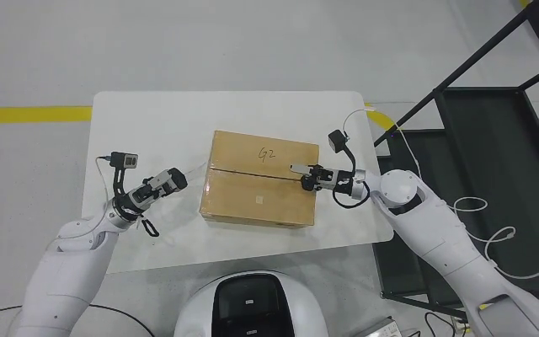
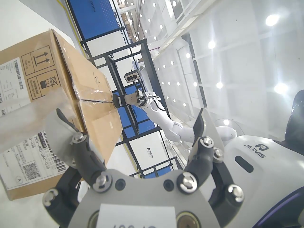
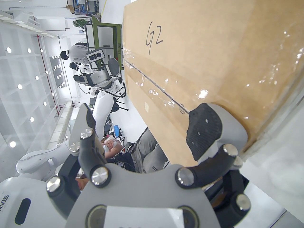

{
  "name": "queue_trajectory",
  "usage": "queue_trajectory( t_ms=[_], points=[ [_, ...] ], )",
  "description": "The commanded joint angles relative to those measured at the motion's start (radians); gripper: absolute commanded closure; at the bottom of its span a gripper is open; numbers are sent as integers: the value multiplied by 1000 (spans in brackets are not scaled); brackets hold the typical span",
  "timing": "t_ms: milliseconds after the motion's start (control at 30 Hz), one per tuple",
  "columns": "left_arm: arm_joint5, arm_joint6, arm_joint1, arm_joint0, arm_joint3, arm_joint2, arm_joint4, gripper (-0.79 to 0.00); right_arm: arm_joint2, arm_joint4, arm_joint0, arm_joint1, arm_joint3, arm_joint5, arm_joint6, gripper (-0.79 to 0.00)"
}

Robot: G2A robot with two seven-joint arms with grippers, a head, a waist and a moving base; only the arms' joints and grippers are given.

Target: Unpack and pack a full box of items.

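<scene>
Box (image 1: 259, 179) closed, mid-worktop (image 1: 143, 126), taped seam running along its top. R gripper (image 1: 305, 179) at box's right end: jaws apart, one pad (image 3: 204, 129) on the top at the seam's end, other off the box. L gripper (image 1: 171, 180) just beside box's left end, jaws wide apart. Blurry clear film (image 2: 35, 115) by one L finger; can't tell if touching.

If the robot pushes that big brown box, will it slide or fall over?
Probably slide, not tip: the brown cardboard box is wide, low and sits flat on the smooth white table. Its top flaps lie shut, so it likely feels stiff. Heavy if full, perhaps.
</scene>
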Motion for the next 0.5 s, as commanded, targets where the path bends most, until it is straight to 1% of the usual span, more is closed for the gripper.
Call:
queue_trajectory(
  t_ms=[0, 67, 167, 333, 400, 467],
  points=[
    [0, 0, 0, 0, 0, 0, 0, -785, 0, 0, 0, 0, 0, 0, 0, -785],
    [9, 5, -1, 5, 0, 2, -4, -785, 0, 0, 0, 0, 0, 0, 0, -785],
    [69, 30, -2, 41, -31, 5, -38, -785, 0, 0, 0, 0, 0, 0, 0, -785],
    [161, 35, 0, 125, -69, -27, -188, -785, 0, 0, 0, 0, 0, 0, 0, -785],
    [177, 48, -1, 153, -69, -35, -215, -785, 0, 0, 0, 0, 0, 0, 0, -785],
    [201, 58, -4, 165, -55, -28, -225, -785, 0, 0, 0, 0, 0, 0, 0, -785]
  ],
)
